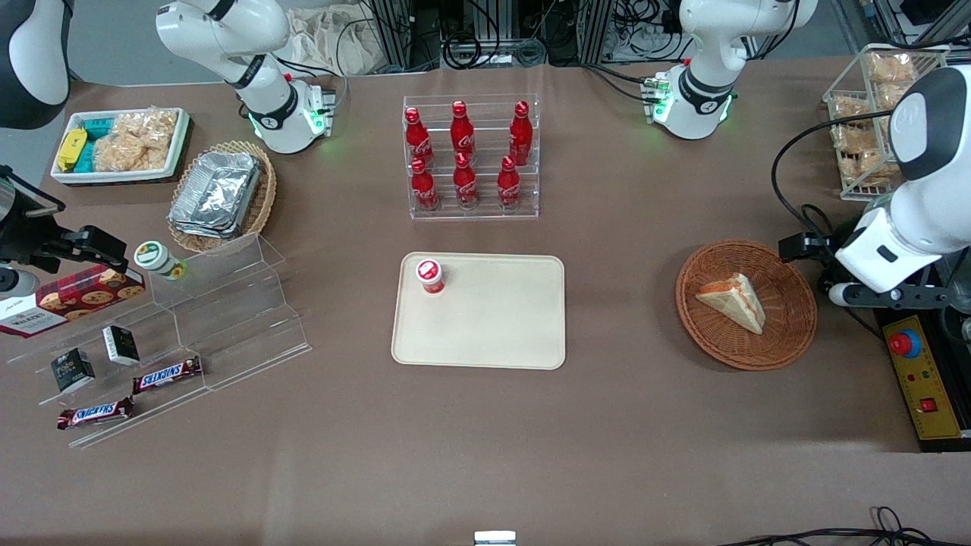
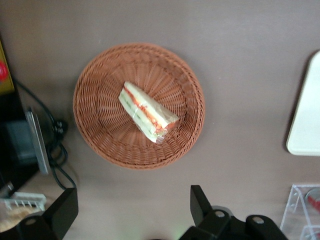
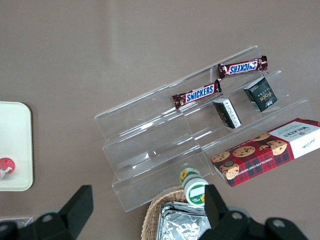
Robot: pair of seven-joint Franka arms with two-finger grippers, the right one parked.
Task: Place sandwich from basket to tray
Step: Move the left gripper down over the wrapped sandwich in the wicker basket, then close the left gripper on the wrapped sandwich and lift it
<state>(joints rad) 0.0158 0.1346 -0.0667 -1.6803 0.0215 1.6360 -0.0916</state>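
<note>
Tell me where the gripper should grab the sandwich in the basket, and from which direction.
Probably from straight above: the sandwich lies flat in the shallow basket. Close the fingers across its two long bread faces near mid-length, where the wedge is narrow enough. The gripper, open, is beside the basket, not yet over it.

SNICKERS: two bars | WALKERS: cookie box

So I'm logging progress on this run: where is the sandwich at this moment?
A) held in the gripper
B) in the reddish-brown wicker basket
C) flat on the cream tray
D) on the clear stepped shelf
B: the sandwich lies in the reddish-brown wicker basket, while the open gripper hangs empty above the table beside the basket and the tray holds only a red-capped bottle.
</note>
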